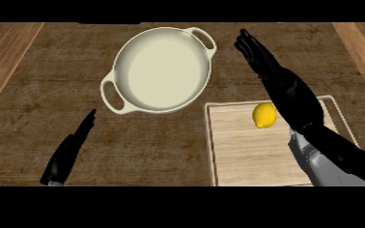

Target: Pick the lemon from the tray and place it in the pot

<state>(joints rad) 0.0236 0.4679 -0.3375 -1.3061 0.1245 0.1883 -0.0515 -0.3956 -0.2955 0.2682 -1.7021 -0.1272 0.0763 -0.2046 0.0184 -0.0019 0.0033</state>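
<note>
Your right hand [267,65] reaches far, past the lemon [264,115].
Fingers straight, holding nothing; left hand [70,152] rests near-left, fingers straight.

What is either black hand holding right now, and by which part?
Nothing is held. The right hand is open above the wooden tray; the yellow lemon lies on it. The left hand is open.

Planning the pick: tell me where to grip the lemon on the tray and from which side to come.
Grip the lemon across its narrower middle, from above. It lies flat on the tray with its pointed ends running near to far, so its left and right flanks are free. The right hand, open beyond it, is probably the nearer one.
</note>
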